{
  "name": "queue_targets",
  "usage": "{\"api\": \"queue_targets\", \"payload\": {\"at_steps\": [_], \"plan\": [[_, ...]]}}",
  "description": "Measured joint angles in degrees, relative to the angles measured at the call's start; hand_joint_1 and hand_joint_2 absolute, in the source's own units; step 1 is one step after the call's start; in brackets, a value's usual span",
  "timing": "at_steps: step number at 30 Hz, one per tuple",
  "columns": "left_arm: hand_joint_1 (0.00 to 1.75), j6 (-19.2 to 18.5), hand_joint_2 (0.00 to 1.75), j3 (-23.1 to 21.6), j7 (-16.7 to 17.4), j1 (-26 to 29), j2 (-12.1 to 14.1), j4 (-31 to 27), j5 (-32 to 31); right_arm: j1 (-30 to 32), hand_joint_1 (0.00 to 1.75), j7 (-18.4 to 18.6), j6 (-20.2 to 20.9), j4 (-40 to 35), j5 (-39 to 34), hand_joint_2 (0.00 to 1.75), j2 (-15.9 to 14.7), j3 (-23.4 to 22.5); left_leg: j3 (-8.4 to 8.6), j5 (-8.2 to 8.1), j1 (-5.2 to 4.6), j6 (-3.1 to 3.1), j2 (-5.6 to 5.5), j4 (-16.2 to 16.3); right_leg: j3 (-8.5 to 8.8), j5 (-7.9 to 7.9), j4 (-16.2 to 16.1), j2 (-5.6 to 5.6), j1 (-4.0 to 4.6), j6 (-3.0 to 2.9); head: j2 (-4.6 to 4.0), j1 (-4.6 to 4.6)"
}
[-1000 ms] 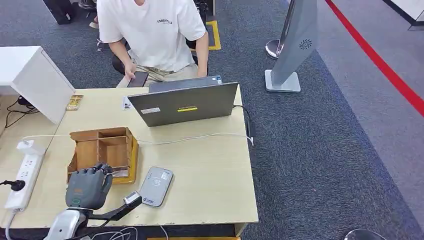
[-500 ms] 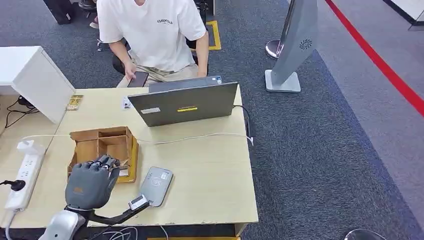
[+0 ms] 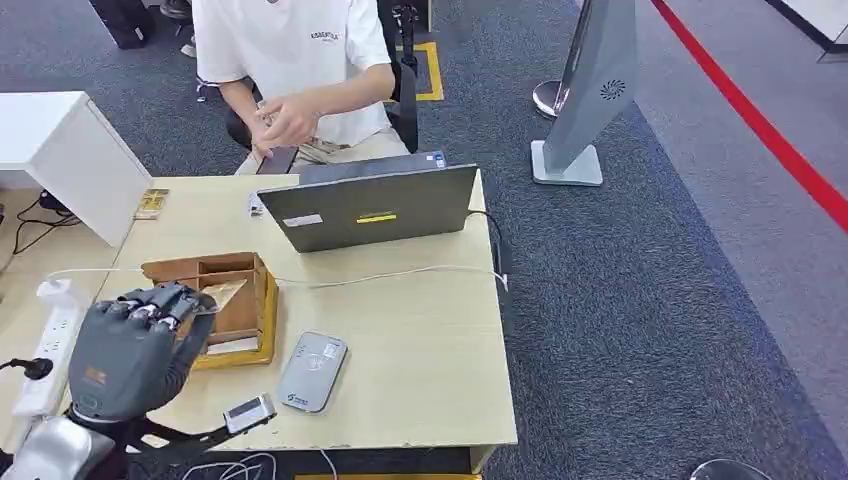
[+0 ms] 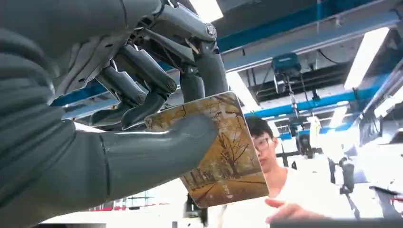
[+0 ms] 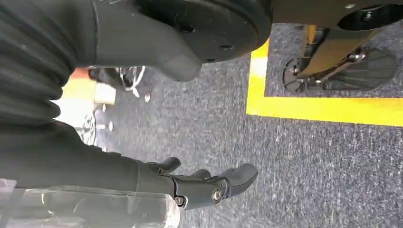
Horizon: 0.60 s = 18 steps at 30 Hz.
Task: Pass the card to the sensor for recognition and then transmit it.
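My left hand (image 3: 130, 345) is raised over the table's near left part, beside the wooden box (image 3: 245, 310). It pinches a card (image 4: 228, 156) printed with autumn trees between thumb (image 4: 157, 152) and fingers. In the head view the card's (image 3: 222, 291) edge pokes out past the fingertips above the box. The grey card sensor (image 3: 312, 372) lies flat on the table to the right of my hand, apart from the card. My right hand (image 5: 199, 185) hangs over grey carpet, its fingers loosely apart and holding nothing.
A person in a white shirt (image 3: 300, 50) sits behind the grey laptop (image 3: 365, 210), one hand (image 3: 290, 122) lifted. A white cable (image 3: 390, 275) crosses the table. A power strip (image 3: 45, 350) and a white box (image 3: 70, 160) stand at the left.
My left hand has lifted up and to the left, away from the wooden box, with the card in it. The person has raised a hand from the lap.
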Motion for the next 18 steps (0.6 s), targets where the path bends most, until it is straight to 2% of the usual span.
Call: {"api": "queue_targets", "payload": {"at_steps": [2, 4, 5, 8, 9, 10, 13, 18], "plan": [[1.75, -4.36, 1.75, -0.46, 2.2, -10.63, -1.19, 3.1, 0.67, -0.16, 0.0, 0.09, 0.76, 0.0, 2.18, 1.75, 0.09, 0.17, -0.24, 0.27, 0.0, 0.03, -0.54, 0.04, -0.03, 0.07, 0.0, -0.56, 0.0, 0.02, 0.0, 0.04], [1.75, -4.98, 1.75, -0.59, 4.54, -21.2, -3.55, 10.64, -2.08, -0.59, 0.0, -0.13, 1.35, 0.0, 4.52, 1.75, 0.13, 0.98, -0.35, 0.47, 0.0, -0.05, -0.7, 0.04, 0.0, 0.33, 0.01, -0.66, 0.0, 0.01, 0.0, 0.09], [1.75, -4.16, 1.75, -0.59, 5.67, -26.09, -4.62, 15.34, -3.89, -0.75, 0.0, -0.39, 1.77, -0.02, 5.67, 1.75, 0.13, 1.42, -0.39, 0.55, 0.0, -0.05, -0.66, 0.04, -0.04, 0.49, 0.01, -0.63, 0.0, -0.09, 0.0, 0.09], [1.75, 2.97, 1.75, -0.61, 7.98, -40.22, -7.77, 34.59, -10.23, -1.19, 0.0, -0.46, 2.56, -0.02, 8.44, 1.75, 0.13, 3.1, -0.47, 0.72, 0.0, -0.15, -0.27, 0.04, -0.22, 0.84, 0.02, -0.21, 0.0, -0.1, 0.0, 0.13], [1.75, 4.19, 1.75, -0.61, 8.64, -44.0, -8.35, 40.62, -11.16, -1.3, 0.0, -0.35, 2.91, -0.02, 8.99, 1.75, 0.13, 3.59, -0.45, 0.75, 0.0, -0.16, -0.12, 0.04, -0.28, 0.93, 0.03, 0.01, 0.0, -0.05, 0.0, 0.13], [1.75, 4.96, 1.75, -0.61, 9.01, -46.99, -9.28, 46.59, -11.53, -1.4, 0.0, -0.15, 3.17, -0.02, 9.23, 1.75, 0.13, 3.95, -0.45, 0.81, 0.0, -0.14, 0.03, 0.05, -0.3, 0.98, 0.03, 0.16, 0.0, -0.07, 0.0, 0.15], [1.75, 8.32, 1.75, -0.61, 8.86, -52.48, -12.46, 57.28, -11.88, -1.49, 0.0, 0.13, 3.59, -0.02, 9.21, 1.75, 0.13, 4.44, -0.48, 0.83, -0.01, -0.11, 0.15, 0.08, -0.39, 1.01, 0.03, 0.25, 0.0, -0.09, 0.0, 0.06], [1.75, 5.82, 1.75, -0.61, 8.79, -55.21, -16.17, 63.03, -12.14, -1.54, 0.0, 0.63, 3.59, -0.02, 9.03, 1.75, 0.11, 4.63, -0.63, 0.82, -0.01, -0.11, 0.14, 0.08, -0.49, 0.99, 0.02, 0.23, 0.0, -0.09, 0.0, 0.06]]}}
